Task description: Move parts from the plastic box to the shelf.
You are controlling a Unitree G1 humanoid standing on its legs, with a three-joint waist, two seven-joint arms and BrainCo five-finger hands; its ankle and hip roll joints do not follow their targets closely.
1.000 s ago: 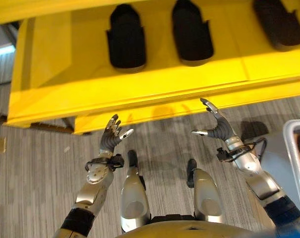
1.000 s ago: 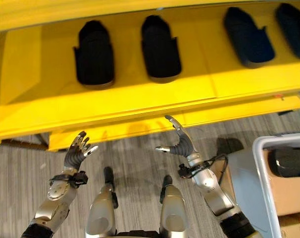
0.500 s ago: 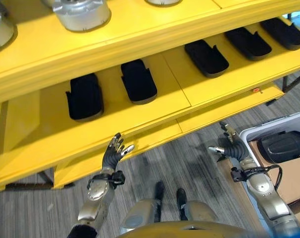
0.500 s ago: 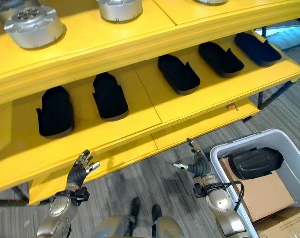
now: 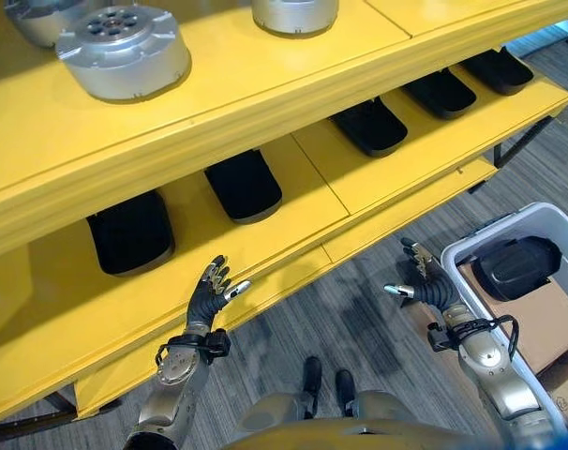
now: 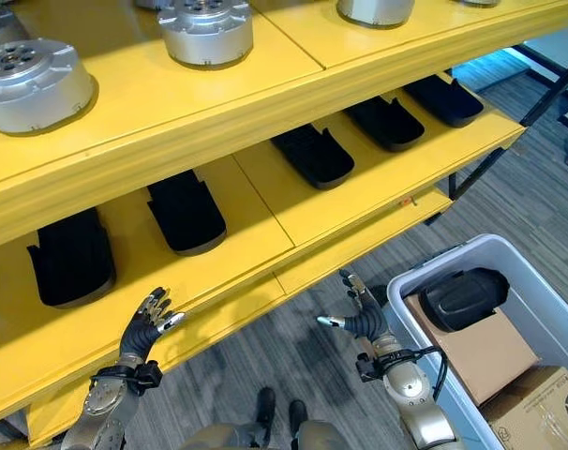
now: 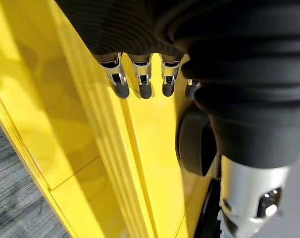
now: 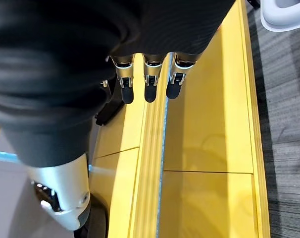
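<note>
both hands, left hand [image 5: 209,292] and right hand [image 5: 425,286], spread empty fingers before the smooth yellow shelf [image 5: 293,211]; rounded black part [image 5: 516,266] lies in the grey plastic box [image 5: 471,248].

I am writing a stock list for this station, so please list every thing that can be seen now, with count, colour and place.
Shelf: one, yellow, several levels, across the scene ahead of the robot.
Round metal parts: at least three, silver, on the upper level.
Black trays: five in the right eye view, in a row on the middle level.
Plastic box: one, light grey, on the floor to the robot's right.
Black part: one, inside the box, at its far end.
Cardboard pieces: brown, inside the box, nearer the robot.
Floor: grey, striped carpet.
Left hand: open, empty, before the lower shelf edge.
Right hand: open, empty, beside the box.
</note>
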